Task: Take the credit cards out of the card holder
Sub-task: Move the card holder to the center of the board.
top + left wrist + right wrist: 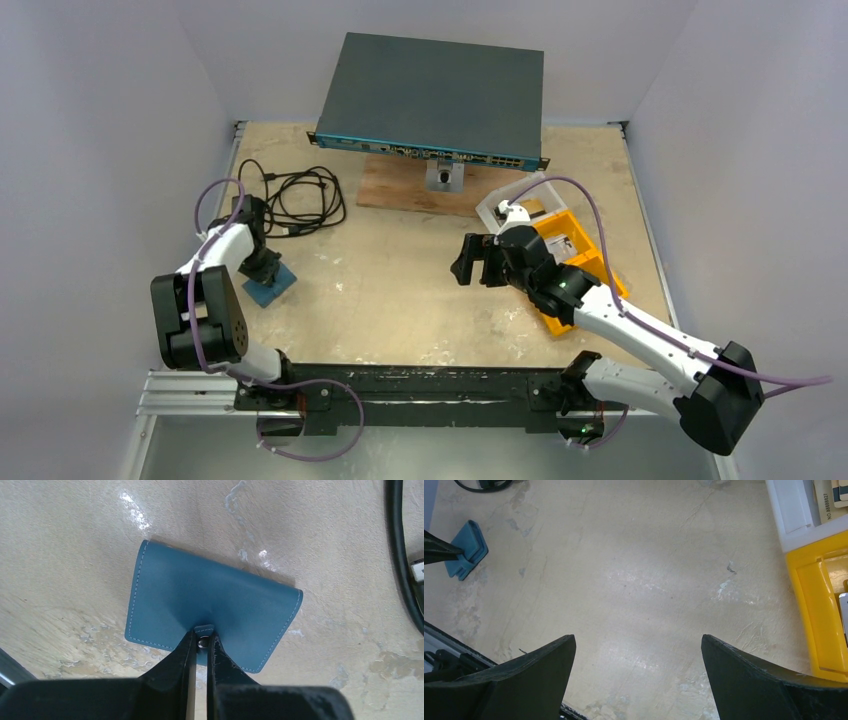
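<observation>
the card holder [210, 597] lies closed near the bench's [624, 555] left edge, long axis crosswise to the left hand [201, 647], clenched on its snap tab [204, 629]; the right hand [638, 645], released, hangs well apart.

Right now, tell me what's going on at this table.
The left gripper is pinched shut on the snap tab of the blue card holder, which lies folded closed on the table. The right gripper hangs open above the table near the yellow bin, holding nothing. The holder has not been opened yet.
</observation>
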